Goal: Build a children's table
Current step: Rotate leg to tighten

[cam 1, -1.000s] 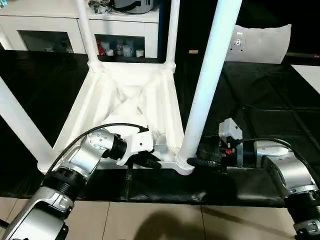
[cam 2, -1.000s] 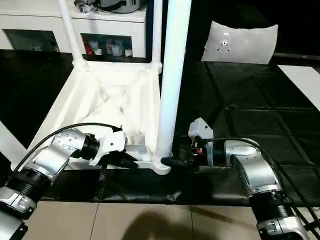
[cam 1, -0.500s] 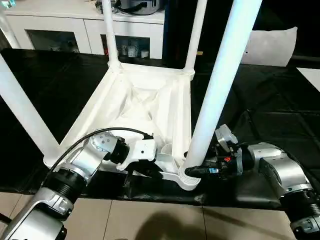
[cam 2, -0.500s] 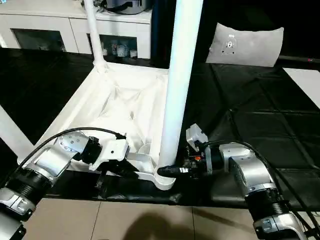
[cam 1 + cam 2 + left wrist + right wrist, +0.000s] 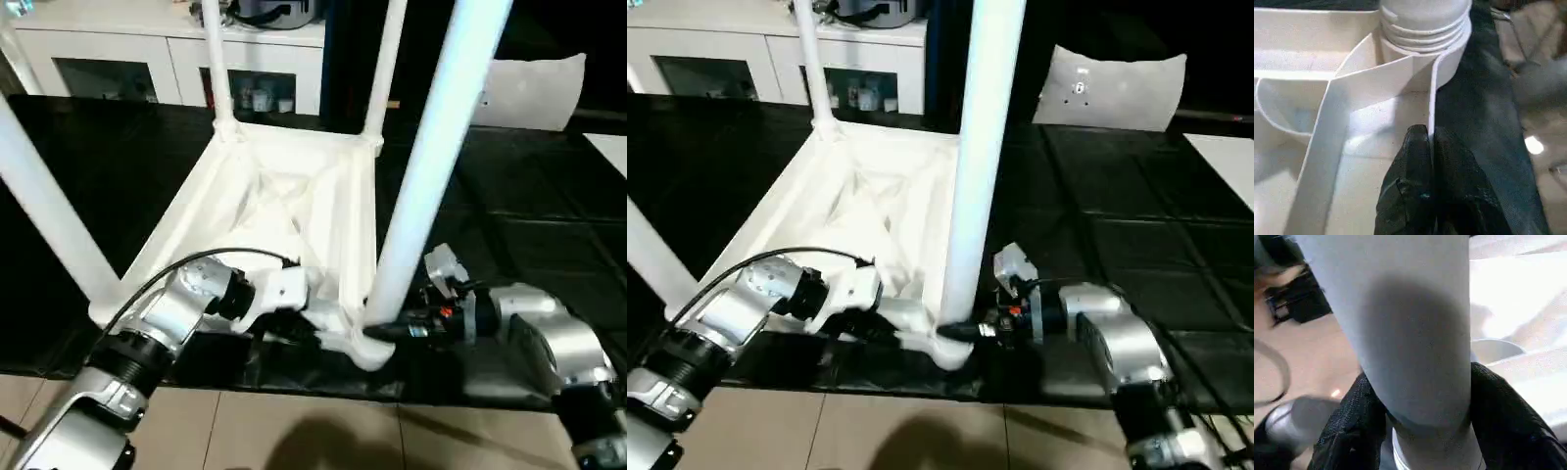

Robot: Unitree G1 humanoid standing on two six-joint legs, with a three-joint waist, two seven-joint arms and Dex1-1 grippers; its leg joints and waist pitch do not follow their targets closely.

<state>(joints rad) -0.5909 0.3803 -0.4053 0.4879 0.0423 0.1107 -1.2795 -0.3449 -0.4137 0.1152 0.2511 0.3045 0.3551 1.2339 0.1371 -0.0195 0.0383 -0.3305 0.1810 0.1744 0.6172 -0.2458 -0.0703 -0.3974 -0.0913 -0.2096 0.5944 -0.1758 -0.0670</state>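
The right tool (image 5: 1415, 431) has closed around the near leg (image 5: 421, 186); the left tool (image 5: 1427, 147) pinches the tabletop (image 5: 284, 196) rim; black mat (image 5: 529, 196), white cabinets (image 5: 118, 59) behind.

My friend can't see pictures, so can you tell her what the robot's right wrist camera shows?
A thick white table leg stands close up, and the right claw's two black fingers hug it from both sides near its bottom. Behind the leg is part of the white table top.
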